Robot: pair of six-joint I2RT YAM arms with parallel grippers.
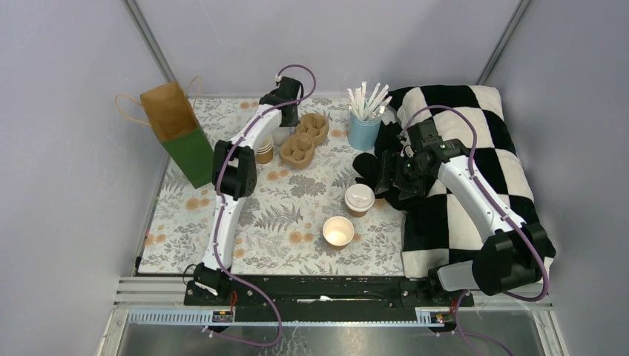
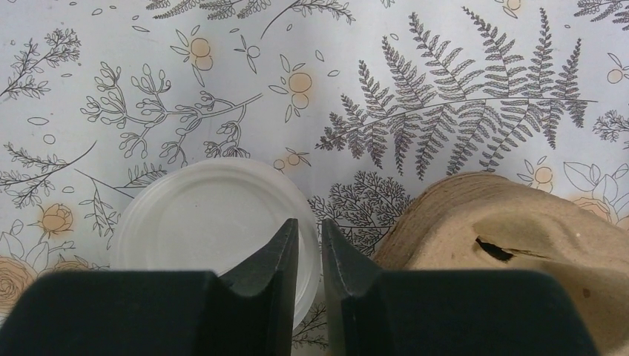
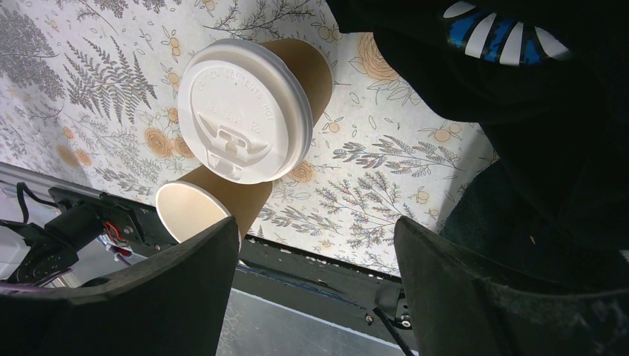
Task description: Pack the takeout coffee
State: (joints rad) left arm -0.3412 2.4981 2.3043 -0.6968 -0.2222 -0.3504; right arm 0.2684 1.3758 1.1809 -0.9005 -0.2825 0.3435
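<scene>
Floral tablecloth (image 1: pixel 297 215), left claw (image 2: pixel 308 222) nearly closed astride white lid (image 2: pixel 200 215) — grip unclear, right claw (image 3: pixel 317 226) gaping, empty.

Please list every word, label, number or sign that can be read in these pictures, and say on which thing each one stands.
No text can be read with certainty.
On the white lid of the closed cup: raised letters near the rim, too faint to read.
On the black object: blue and white stripes, no letters.
On the loose lid, open cup, paper bag, cup carrier and blue cup: no text visible.
</scene>
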